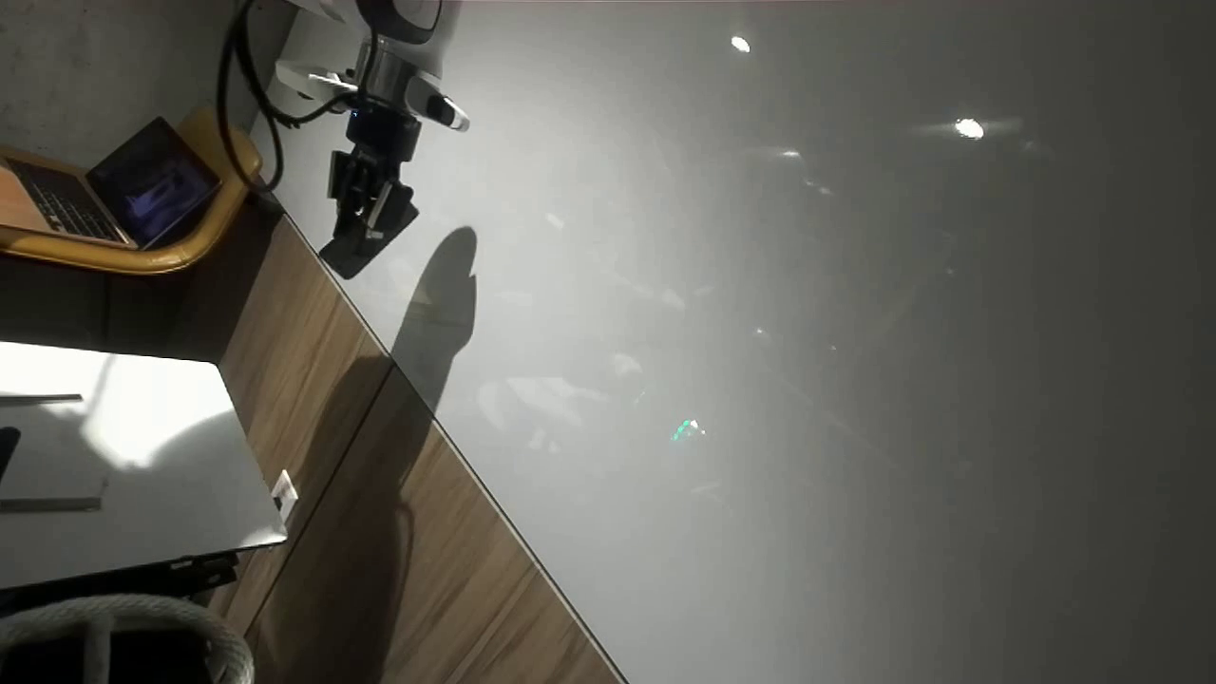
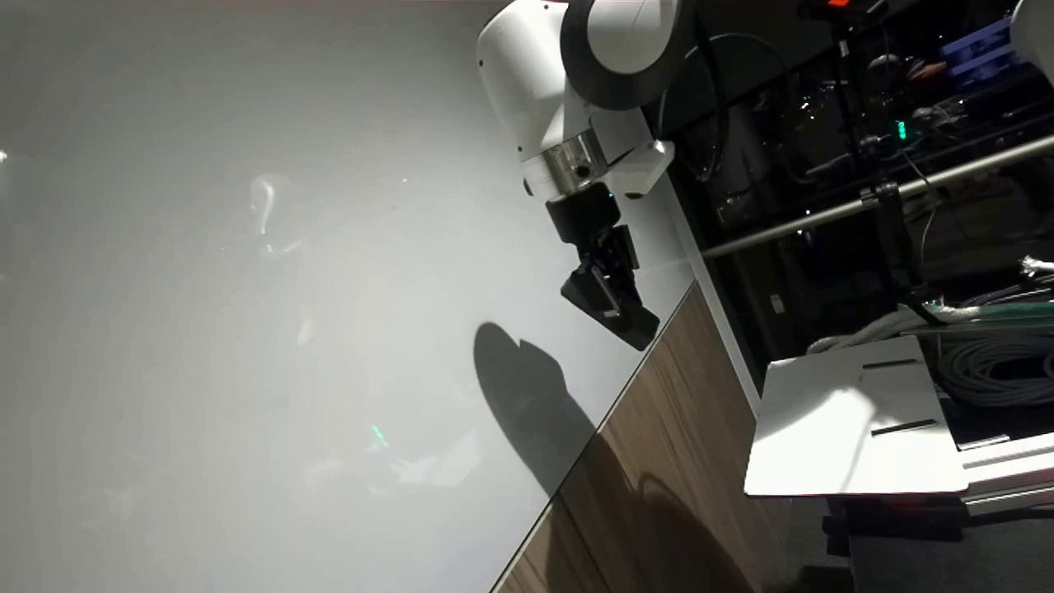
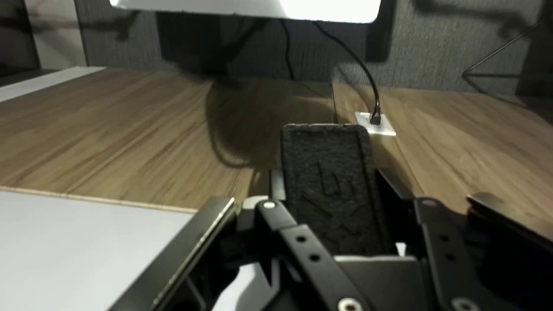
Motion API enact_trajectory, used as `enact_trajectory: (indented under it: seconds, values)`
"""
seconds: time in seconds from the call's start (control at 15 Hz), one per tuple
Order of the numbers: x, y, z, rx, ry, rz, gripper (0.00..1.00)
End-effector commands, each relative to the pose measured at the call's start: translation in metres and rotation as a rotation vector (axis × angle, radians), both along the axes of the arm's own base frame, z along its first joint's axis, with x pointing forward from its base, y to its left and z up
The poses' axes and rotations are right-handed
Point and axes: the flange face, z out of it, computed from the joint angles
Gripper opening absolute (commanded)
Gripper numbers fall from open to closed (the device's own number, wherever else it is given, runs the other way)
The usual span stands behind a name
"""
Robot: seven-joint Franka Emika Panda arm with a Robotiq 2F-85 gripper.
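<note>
Black block, rectangular and eraser-like, sits near the middle of the wrist view with its broad face showing. That face looks rough and felt-like, with rounded upper corners, a groove along its edges and several thin lines scratched into it. The gripper is clamped on it, 2 fingers at its left and right sides. In both exterior views the block is a plain dark shape, tilted and held clear of the glossy white surface, close to where the wood panel begins in the frame; the scratched lines show only in the wrist view. So does a black cable that runs down into a white socket, right of centre. At the left edge of an exterior view lies an open laptop; at the right edge of an exterior view is a coil of pale cable, with a metal rail higher up.
</note>
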Motion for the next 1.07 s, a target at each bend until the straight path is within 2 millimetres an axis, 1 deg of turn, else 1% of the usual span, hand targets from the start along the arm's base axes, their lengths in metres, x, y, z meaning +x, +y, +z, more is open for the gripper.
enact_trajectory:
  seconds: [0.0, 0.33, 0.47, 0.6, 0.8, 1.0]
  values:
    - [-0.025, -0.030, -0.018, 0.054, 0.084, -0.020, 0.29]
    - [-0.026, -0.091, -0.078, 0.040, 0.228, -0.107, 0.29]
    - [-0.024, -0.109, -0.098, 0.049, 0.271, -0.146, 0.29]
    - [-0.022, -0.117, -0.112, 0.049, 0.306, -0.174, 0.29]
    - [-0.025, -0.124, -0.136, 0.052, 0.350, -0.203, 0.29]
    - [-0.029, -0.127, -0.156, 0.056, 0.385, -0.221, 0.29]
